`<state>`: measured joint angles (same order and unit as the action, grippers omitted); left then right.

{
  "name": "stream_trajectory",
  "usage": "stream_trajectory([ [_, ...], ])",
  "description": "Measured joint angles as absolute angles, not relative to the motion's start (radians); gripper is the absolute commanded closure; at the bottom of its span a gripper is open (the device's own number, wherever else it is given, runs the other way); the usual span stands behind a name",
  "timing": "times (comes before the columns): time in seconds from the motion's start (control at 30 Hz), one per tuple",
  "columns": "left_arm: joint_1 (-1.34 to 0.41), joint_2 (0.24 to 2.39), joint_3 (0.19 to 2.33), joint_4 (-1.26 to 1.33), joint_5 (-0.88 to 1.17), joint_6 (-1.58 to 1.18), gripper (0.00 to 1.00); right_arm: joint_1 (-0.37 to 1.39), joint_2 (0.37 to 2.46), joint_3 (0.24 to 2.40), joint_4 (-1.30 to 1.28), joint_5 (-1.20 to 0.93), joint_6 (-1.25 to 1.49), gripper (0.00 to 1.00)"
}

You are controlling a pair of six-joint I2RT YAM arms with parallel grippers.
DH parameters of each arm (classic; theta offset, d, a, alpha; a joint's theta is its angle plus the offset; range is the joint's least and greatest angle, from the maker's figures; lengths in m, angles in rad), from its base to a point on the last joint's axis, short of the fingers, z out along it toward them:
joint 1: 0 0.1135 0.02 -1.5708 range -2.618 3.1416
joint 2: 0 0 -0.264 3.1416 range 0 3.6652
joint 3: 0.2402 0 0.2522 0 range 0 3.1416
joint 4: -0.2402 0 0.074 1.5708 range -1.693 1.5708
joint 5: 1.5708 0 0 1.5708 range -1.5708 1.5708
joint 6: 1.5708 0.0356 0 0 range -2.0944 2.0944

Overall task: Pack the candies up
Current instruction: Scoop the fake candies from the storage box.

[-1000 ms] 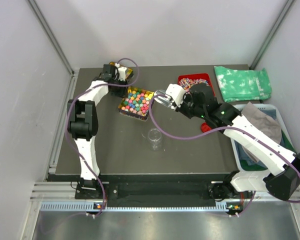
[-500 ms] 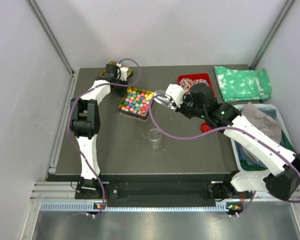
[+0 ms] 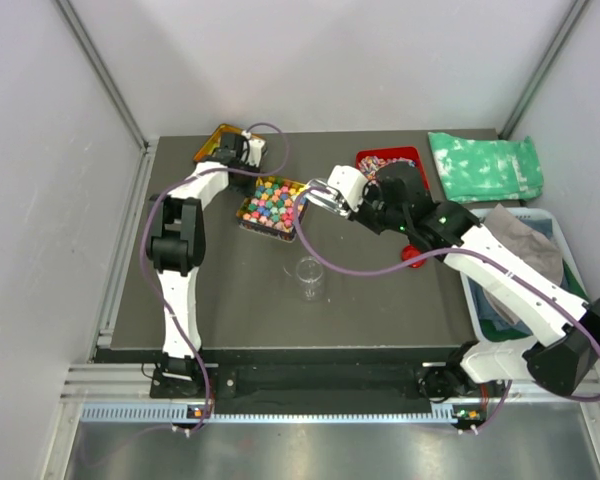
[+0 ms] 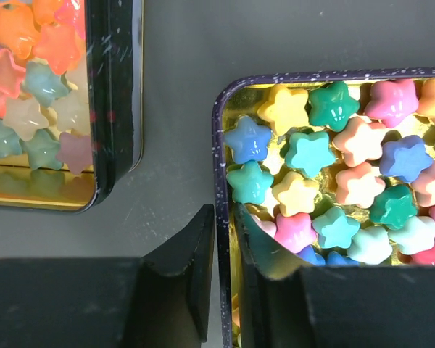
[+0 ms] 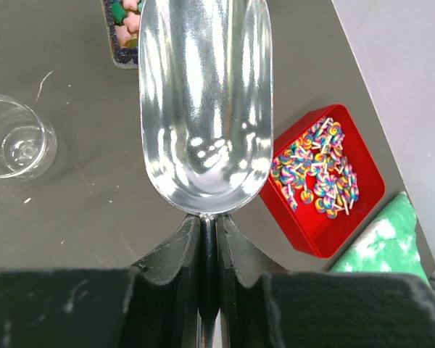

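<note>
Metal scoop [image 5: 203, 109] pinched in right hand [image 5: 208, 232]; left hand [image 4: 225, 217] straddles tin [image 4: 219, 167] wall beside star-shaped candies [image 4: 309, 151], grip unclear.

- Bright, even overhead light; soft shadows on the dark worktop [image 3: 380, 300].
- Glare streaks across the steel scoop [image 5: 203, 109].
- Small highlights on the glossy candies [image 4: 333, 174].
- The left pincer [image 4: 225, 232] looks dark and blurred.

No legible text anywhere.
</note>
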<state>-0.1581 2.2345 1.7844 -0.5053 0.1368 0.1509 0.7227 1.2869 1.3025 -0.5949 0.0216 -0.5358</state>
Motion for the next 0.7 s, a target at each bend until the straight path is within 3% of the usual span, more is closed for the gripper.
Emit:
stream_trajectory([
  [0.07,-0.16,2.234,1.784,-0.505,0.136,0.153,0.82,0.725,1.289,1.313,-0.6,0.025,-0.543,1.0],
  [0.17,-0.164,2.234,1.786,-0.505,0.129,0.158,0.99,0.728,1.291,1.324,-0.603,0.03,-0.556,1.0],
  [0.2,-0.166,2.234,1.788,-0.506,0.128,0.158,1.0,0.73,1.292,1.325,-0.603,0.033,-0.559,1.0],
  [0.7,-0.291,2.235,1.811,-0.533,0.088,0.215,1.0,0.806,1.381,1.355,-0.616,0.178,-0.76,1.0],
])
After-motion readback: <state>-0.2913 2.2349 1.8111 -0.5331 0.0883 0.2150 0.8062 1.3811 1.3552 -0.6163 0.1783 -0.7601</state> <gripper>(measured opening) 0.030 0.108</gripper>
